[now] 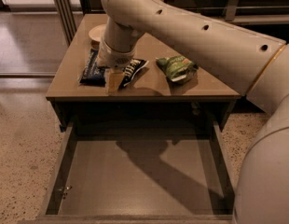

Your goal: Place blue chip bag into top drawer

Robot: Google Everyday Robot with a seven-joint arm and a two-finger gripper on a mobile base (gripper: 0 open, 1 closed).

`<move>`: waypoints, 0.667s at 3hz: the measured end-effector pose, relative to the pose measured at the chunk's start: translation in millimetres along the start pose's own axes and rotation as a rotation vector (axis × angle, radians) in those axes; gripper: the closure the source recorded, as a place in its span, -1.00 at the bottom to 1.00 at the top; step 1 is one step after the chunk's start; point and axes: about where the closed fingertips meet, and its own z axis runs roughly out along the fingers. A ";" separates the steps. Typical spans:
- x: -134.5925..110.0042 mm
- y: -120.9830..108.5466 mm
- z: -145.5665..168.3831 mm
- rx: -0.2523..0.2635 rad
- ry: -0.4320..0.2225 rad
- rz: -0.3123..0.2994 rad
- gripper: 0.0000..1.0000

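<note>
The blue chip bag lies flat on the left part of the brown table top. Its right end is dark with white lettering. My gripper hangs from the wrist at the middle of this bag, low over the table near its front edge. It holds nothing that I can see. The top drawer is pulled out below the table, with nothing in it.
A green snack bag lies on the right part of the table. A pale round dish sits at the back left, partly behind my wrist. My arm spans from the upper right across the table. Speckled floor lies on both sides.
</note>
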 end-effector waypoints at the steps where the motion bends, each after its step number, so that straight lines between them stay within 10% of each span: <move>1: 0.0 0.0 0.0 0.000 0.000 0.000 0.25; 2: 0.0 0.0 0.0 0.000 0.000 0.000 0.71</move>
